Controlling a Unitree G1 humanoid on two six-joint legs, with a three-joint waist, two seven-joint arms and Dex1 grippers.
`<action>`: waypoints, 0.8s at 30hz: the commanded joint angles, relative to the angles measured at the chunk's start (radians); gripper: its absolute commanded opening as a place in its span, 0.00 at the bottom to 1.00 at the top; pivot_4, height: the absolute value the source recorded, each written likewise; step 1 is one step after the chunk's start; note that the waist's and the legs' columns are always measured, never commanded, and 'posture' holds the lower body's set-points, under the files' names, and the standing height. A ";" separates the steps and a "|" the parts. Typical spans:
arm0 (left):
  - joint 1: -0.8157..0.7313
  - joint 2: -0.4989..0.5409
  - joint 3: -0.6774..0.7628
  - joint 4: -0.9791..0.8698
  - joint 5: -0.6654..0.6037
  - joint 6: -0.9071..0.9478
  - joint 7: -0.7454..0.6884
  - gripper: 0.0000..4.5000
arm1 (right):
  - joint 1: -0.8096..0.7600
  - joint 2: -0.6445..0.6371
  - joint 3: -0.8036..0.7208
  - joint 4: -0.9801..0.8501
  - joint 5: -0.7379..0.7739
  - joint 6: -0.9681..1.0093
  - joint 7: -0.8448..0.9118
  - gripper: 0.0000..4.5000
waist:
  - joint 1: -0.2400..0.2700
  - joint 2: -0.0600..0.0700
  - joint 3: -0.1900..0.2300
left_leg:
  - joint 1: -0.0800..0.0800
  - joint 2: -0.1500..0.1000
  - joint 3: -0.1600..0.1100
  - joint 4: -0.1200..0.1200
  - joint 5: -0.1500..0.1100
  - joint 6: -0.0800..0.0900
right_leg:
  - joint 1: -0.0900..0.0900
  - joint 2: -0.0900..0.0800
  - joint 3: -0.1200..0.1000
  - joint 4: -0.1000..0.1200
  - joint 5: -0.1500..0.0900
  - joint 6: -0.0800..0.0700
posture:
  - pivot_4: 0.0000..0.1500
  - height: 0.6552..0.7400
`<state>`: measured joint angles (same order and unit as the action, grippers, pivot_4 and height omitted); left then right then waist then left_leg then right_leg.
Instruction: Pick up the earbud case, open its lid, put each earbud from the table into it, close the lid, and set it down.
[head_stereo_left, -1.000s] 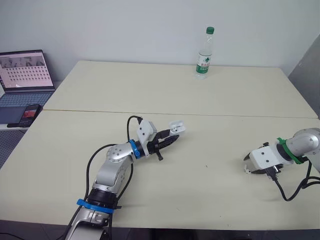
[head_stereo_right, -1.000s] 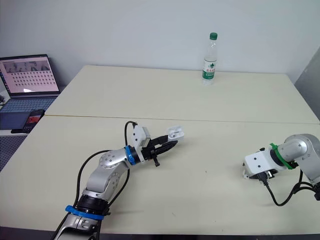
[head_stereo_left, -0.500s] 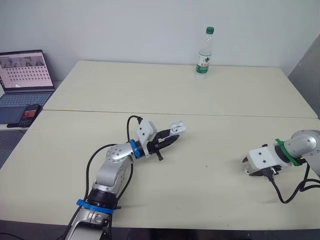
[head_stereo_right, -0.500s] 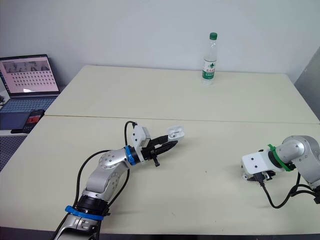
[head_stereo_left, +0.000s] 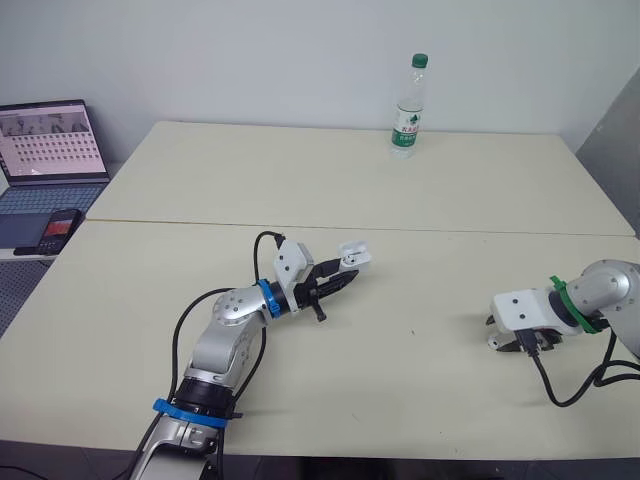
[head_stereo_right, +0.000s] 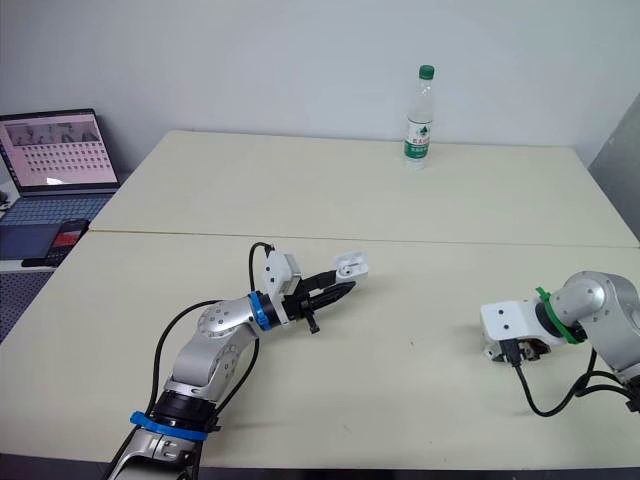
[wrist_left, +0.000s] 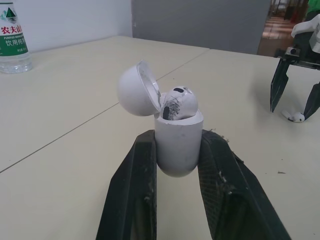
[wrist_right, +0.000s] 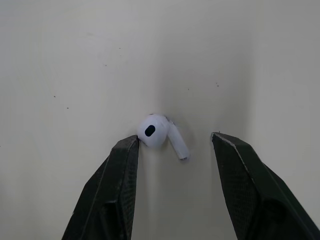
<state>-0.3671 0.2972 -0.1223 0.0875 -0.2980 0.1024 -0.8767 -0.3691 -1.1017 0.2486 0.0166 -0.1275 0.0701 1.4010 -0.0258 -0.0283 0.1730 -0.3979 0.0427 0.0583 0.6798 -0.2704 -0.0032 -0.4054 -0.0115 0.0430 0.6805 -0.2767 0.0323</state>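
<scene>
Head view: the left tool (head_stereo_left: 345, 277) clamps the small white earbud case (head_stereo_left: 352, 256) above the matte tabletop (head_stereo_left: 400, 200). The right tool (head_stereo_left: 510, 342) sits low, its tips hard to make out.

Left wrist: the glossy rounded lid (wrist_left: 135, 90) is tipped back, with an earbud (wrist_left: 177, 102) seated inside.

Right wrist: spread black fingers (wrist_right: 120, 165) straddle the loose earbud (wrist_right: 157, 132), one touching its bulb.

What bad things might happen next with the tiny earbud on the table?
The loose earbud sits off-centre in the open right end effector, touching one finger, so closing may flick it away. The earbud case, gripped by the left end effector, has its lid open and the stowed earbud sits high, so a tilt might spill it.
</scene>
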 joint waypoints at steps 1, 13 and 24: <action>-0.008 -0.004 0.001 -0.036 -0.006 -0.006 0.001 0.17 | -0.010 -0.008 -0.022 -0.032 0.002 0.039 -0.004 0.52 | 0.000 0.000 0.000 | 0.000 0.000 0.000 0.000 0.000 0.000 | 0.000 0.000 0.000 0.000 0.000 0.000 | 1.00 0.95; -0.005 -0.002 0.003 -0.040 -0.006 -0.005 0.005 0.17 | -0.001 -0.010 -0.008 -0.117 0.031 0.186 0.021 0.52 | 0.000 0.000 0.000 | 0.000 0.000 0.000 0.000 0.000 0.000 | 0.000 0.000 0.000 0.000 0.000 0.000 | 1.00 0.95; -0.003 -0.001 0.004 -0.038 -0.004 -0.008 0.006 0.17 | -0.005 -0.016 0.007 -0.106 0.014 0.187 0.021 0.52 | 0.000 0.000 0.000 | 0.000 0.000 0.000 0.000 0.000 0.000 | 0.000 0.000 0.000 0.000 0.000 0.000 | 1.00 0.95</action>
<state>-0.3667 0.2973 -0.1223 0.0874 -0.2980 0.1028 -0.8747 -0.3645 -1.1018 0.2608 -0.0792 -0.1072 0.2680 1.4167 -0.0259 -0.0283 0.1730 -0.3980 0.0426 0.0580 0.6799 -0.2704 -0.0032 -0.4054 -0.0112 0.0427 0.6805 -0.2768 0.0324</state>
